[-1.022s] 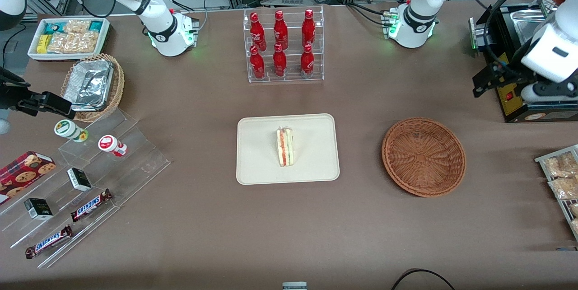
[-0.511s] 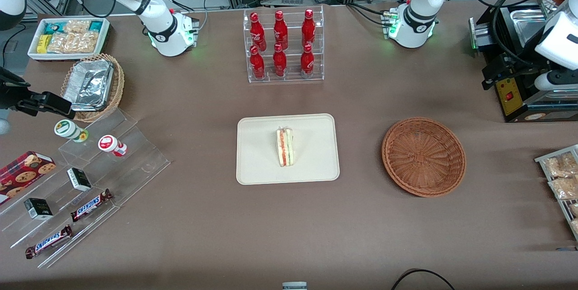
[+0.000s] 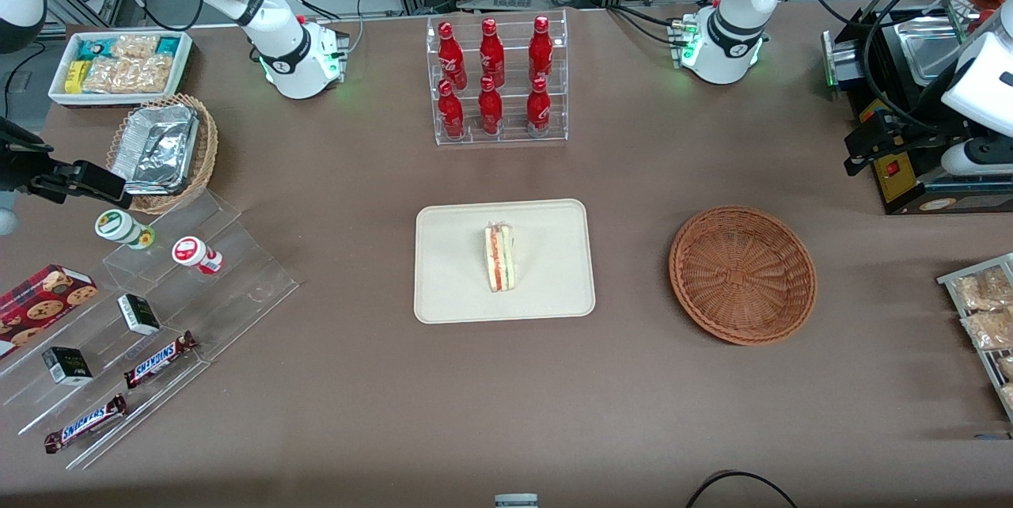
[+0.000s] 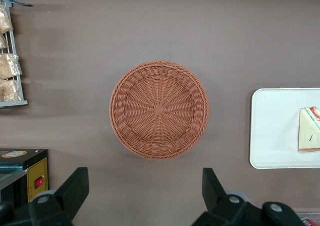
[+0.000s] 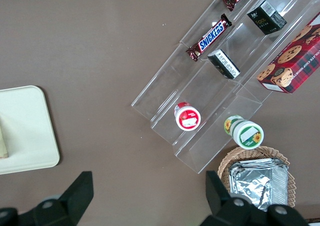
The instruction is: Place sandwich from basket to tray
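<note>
One sandwich [image 3: 499, 258] already lies on the tray [image 3: 451, 286], well apart from the spread, empty pincer [image 4: 145, 198] apparently high up beside the bare basket [image 4: 159, 109].

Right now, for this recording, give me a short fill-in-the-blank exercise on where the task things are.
1. The sandwich lies on the ____.
2. The round brown basket holds ____.
3. The gripper, fingers open, hangs above the table beside the ____.
4. Six red ____ stand in the clear rack.

Missing words: tray; nothing; basket; bottles
</note>
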